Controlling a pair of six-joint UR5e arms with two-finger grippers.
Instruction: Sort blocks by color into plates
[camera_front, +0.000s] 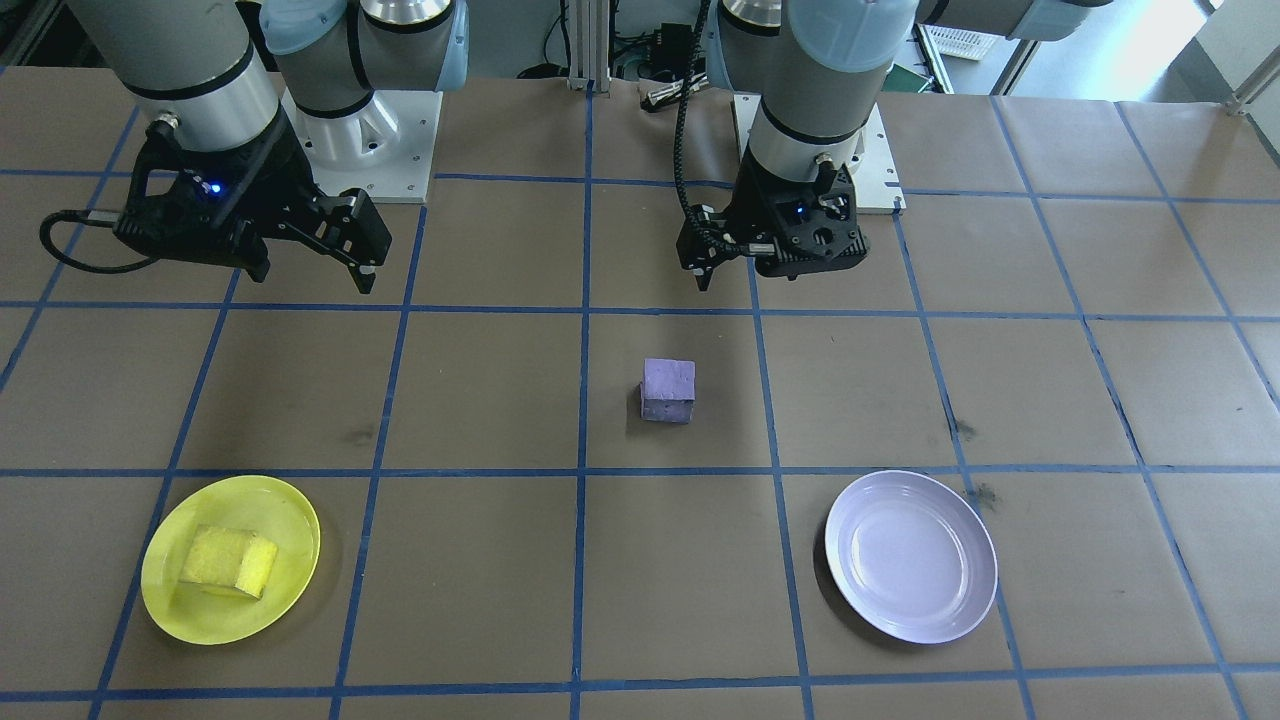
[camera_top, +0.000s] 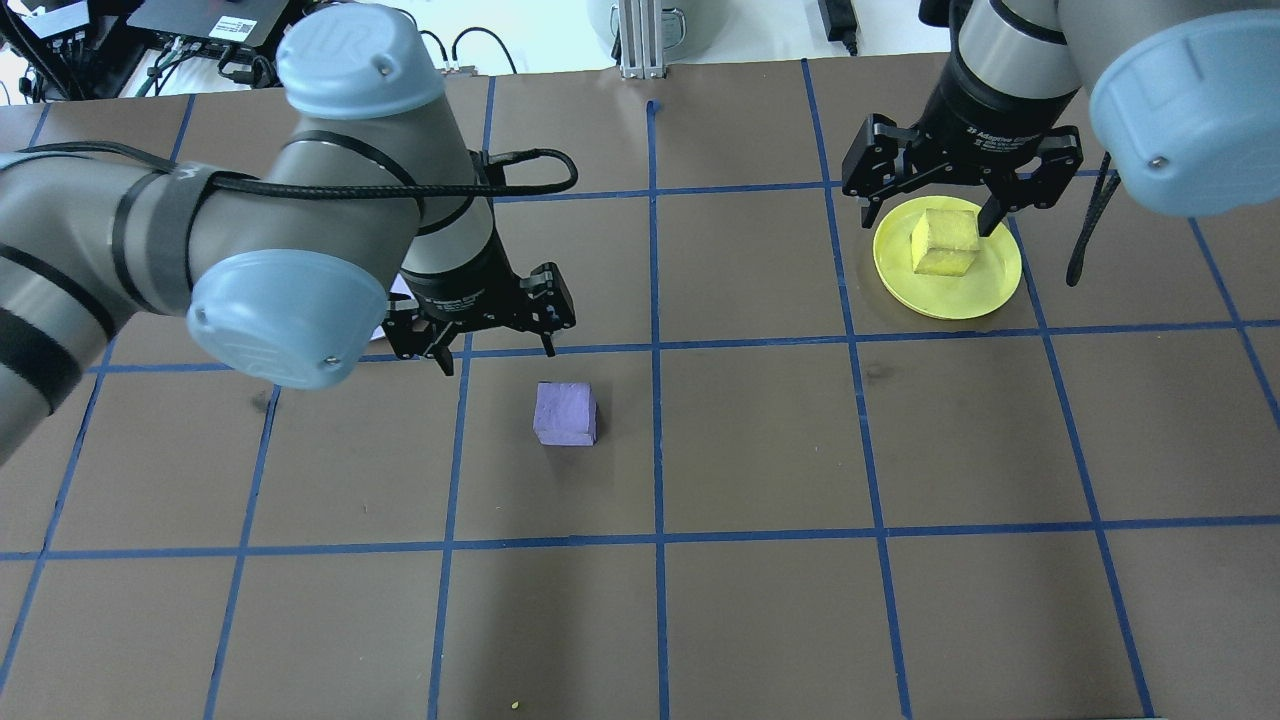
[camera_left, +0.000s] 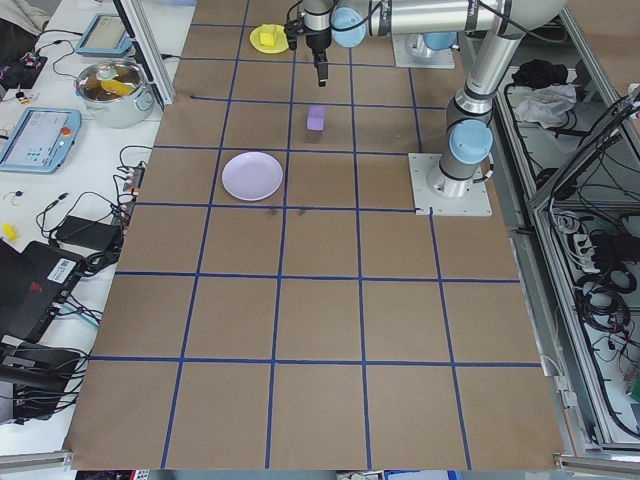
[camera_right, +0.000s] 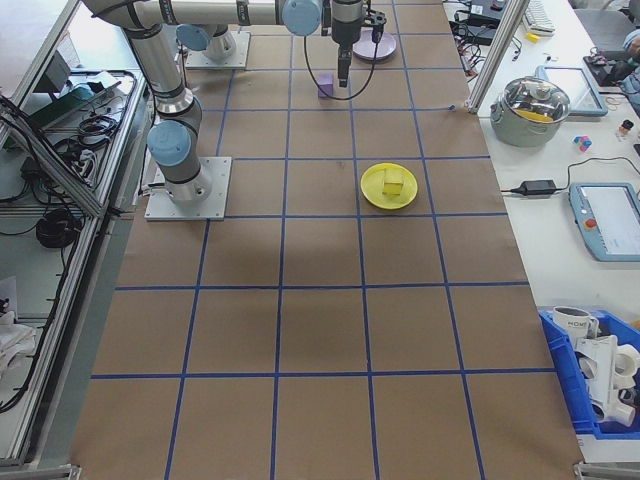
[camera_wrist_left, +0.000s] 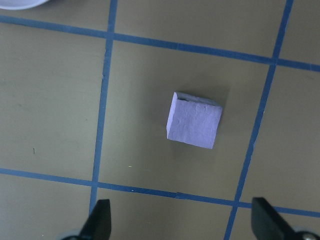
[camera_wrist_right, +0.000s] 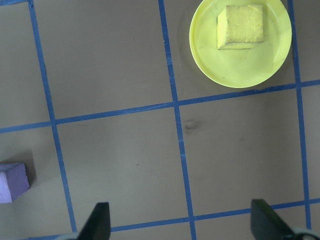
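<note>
Yellow block home on its plate, purple one out on the table.

Yellow block sitting inside yellow plate; lavender plate holding nothing. Purple block on brown paper between the two plates, touching neither. Left gripper spread wide, empty, hovering near the purple block; right gripper spread wide, empty, high up.

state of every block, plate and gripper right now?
Yellow block: lying in the yellow plate.
Yellow plate: holds the yellow block.
Purple block: on the table, outside any plate.
Lavender plate: empty.
Left gripper: open, empty, raised beside the purple block.
Right gripper: open, empty, raised.
</note>
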